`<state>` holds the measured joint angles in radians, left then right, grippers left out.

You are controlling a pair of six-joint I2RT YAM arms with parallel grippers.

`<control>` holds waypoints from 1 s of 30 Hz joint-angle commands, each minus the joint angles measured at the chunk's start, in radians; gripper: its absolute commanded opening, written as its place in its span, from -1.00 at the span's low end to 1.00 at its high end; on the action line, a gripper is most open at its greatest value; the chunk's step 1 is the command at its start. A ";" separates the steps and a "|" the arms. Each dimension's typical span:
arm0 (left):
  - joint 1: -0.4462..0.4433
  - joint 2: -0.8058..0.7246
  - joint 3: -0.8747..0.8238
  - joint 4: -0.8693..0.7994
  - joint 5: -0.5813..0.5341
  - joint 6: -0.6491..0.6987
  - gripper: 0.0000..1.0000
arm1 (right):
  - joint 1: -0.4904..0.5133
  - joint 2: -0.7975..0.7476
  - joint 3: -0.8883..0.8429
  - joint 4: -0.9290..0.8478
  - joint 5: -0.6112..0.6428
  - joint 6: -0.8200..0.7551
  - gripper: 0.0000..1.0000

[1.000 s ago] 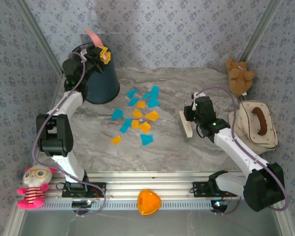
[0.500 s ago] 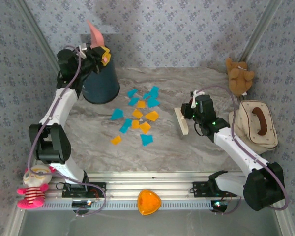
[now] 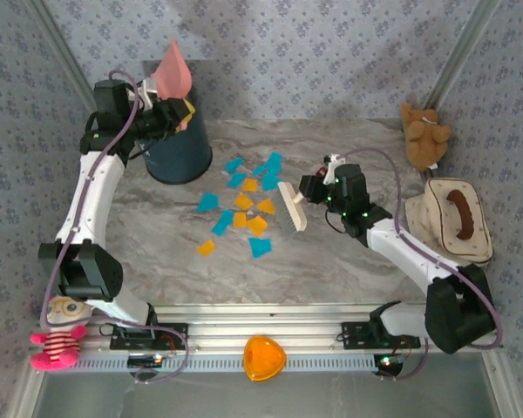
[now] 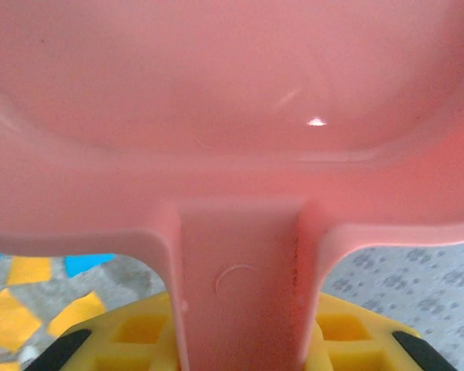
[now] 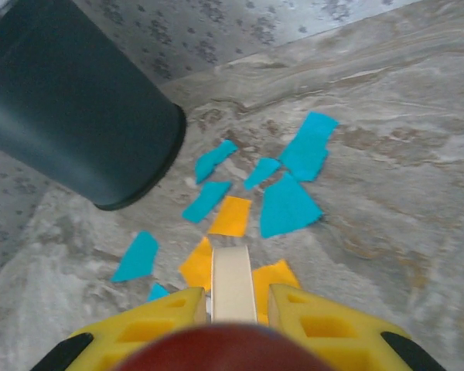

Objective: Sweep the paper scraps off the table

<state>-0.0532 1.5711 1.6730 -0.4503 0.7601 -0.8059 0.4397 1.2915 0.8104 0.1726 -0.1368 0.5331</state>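
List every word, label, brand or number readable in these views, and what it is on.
None can be read. The pink dustpan bears only a blank moulded circle on its handle; the dark bin, brush, paper scraps and orange heart-shaped dish show no lettering.

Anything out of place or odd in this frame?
Paper scraps lie strewn across the table. The left gripper holds the pink dustpan up over the dark bin, away from them, though the right gripper's brush sits at their right edge. Nothing looks damaged.
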 commanded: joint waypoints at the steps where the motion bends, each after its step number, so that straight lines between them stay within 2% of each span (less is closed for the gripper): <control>1: -0.009 -0.063 0.027 -0.152 -0.028 0.181 -1.00 | 0.025 0.036 0.029 0.164 -0.038 0.118 -1.00; 18: -0.025 -0.224 -0.127 -0.355 -0.196 0.410 -1.00 | 0.131 0.332 0.058 0.471 -0.032 0.329 -1.00; 30: -0.027 -0.238 -0.161 -0.396 -0.231 0.445 -1.00 | 0.126 0.414 0.063 0.444 -0.015 0.356 -1.00</control>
<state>-0.0750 1.3655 1.5146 -0.8375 0.5369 -0.3889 0.5682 1.6913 0.8497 0.5934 -0.1646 0.8608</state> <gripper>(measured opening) 0.277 0.257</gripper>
